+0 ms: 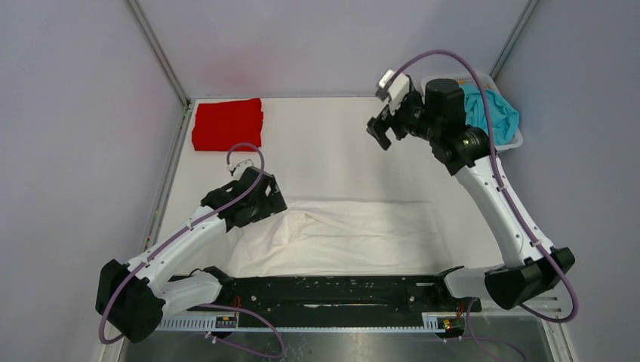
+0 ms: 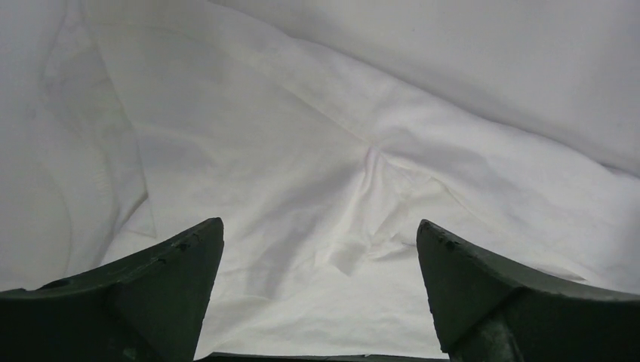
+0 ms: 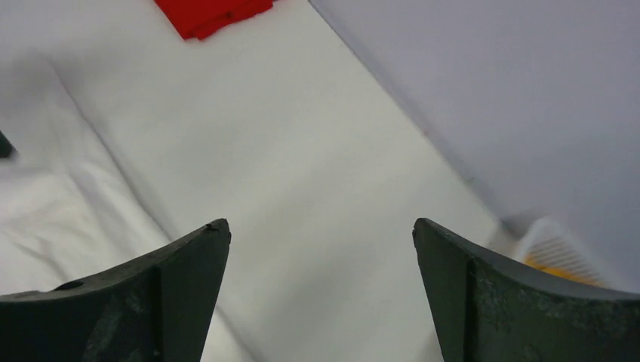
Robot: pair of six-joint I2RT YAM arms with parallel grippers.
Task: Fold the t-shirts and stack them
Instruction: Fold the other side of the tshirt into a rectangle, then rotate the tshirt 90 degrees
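White t-shirt is seen spread and rumpled at the near edge of the bench, under the left end effector, held apart like the raised right end effector; only one layer could be pinched among the wrinkles, and a lopsided fold produced.

Observed white t-shirt spread wide, creased and rumpled, near centre. Logged red t-shirt folded into neat rectangle, far left corner. Noted teal t-shirt crumpled in heap, far right corner.
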